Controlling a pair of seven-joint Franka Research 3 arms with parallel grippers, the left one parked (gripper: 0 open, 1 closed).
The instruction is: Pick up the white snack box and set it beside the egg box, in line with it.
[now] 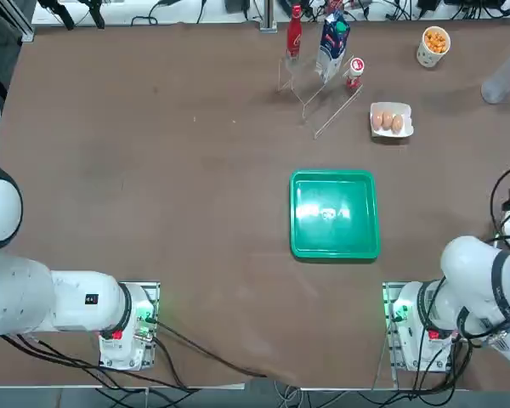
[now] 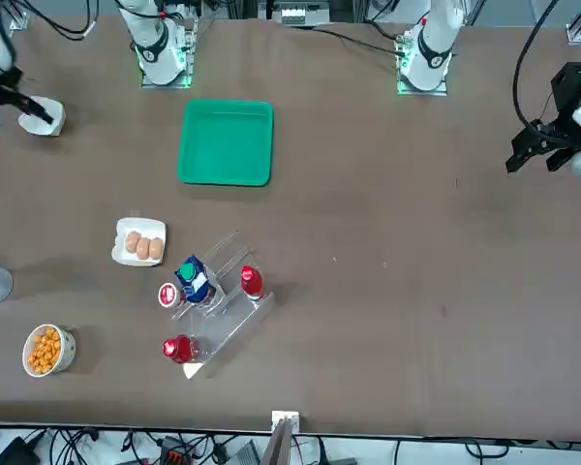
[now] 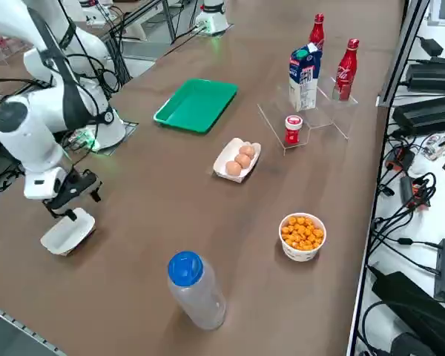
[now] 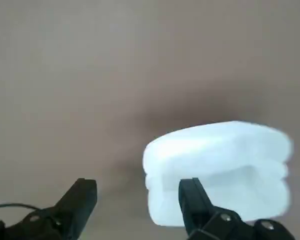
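On the robot's right side of the tabletop, the white snack box sat well apart from the egg box. The right end effector was just above the snack box, open wide w/ nothing btwn its tips. 3 brown eggs lay in the egg box, nr the green tray.

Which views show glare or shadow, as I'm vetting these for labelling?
Top view: glare on the green tray. Right wrist view: a soft dark shadow beside the white snack box; right gripper open over the table.
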